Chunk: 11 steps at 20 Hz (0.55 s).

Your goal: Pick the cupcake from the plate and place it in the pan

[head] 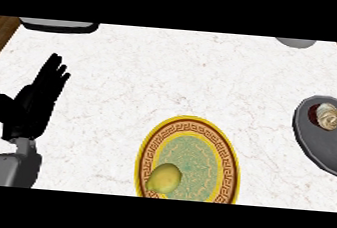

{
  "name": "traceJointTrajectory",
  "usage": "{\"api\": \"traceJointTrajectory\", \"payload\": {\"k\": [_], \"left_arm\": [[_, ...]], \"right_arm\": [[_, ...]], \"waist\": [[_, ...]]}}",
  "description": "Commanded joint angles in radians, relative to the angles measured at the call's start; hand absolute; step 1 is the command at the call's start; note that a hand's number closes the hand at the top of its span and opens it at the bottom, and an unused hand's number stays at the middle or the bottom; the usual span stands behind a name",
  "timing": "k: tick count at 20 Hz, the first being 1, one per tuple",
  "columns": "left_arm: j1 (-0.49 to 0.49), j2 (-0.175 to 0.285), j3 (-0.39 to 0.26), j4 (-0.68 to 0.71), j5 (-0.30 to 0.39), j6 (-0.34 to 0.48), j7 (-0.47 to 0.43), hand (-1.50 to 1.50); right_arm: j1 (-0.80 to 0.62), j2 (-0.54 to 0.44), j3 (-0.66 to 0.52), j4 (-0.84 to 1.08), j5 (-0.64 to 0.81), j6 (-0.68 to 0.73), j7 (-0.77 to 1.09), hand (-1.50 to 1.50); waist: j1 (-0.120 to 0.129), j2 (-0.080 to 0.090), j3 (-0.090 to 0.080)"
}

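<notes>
The cupcake (327, 116), with pale frosting and a dark wrapper, lies inside the dark grey pan (331, 149) at the right edge of the head view. A gold-rimmed green patterned plate (199, 138) sits at the lower middle, with a yellow lemon (164, 178) on its lower left part. My left hand (33, 100) stands open at the left, fingers straight and pointing up, well apart from the plate. My right hand does not show.
The white marble counter (175, 71) spreads across the view, with wood showing at both upper corners. A grey object (58, 25) sits at the top left edge, and a pale round object (295, 43) at the top right edge.
</notes>
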Motion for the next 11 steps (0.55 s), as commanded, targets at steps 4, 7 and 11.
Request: {"api": "traceJointTrajectory", "payload": {"k": [4, 7, 11], "left_arm": [[0.012, -0.001, 0.002, -0.002, -0.002, -0.001, -0.008, 0.0], [0.064, -0.018, -0.016, -0.011, -0.006, -0.013, -0.039, 0.0], [0.014, 0.002, 0.005, 0.01, -0.004, -0.01, -0.031, 0.0]], "right_arm": [[0.127, -0.08, -0.008, 0.037, -0.069, 0.251, -0.179, -1.5], [0.19, -0.083, 0.001, 0.025, -0.087, 0.252, -0.228, -1.5], [0.212, -0.089, 0.031, 0.011, -0.104, 0.26, -0.236, -1.5]], "waist": [[-0.001, -0.002, 0.001], [-0.004, -0.004, 0.002], [-0.006, -0.003, 0.001]]}}
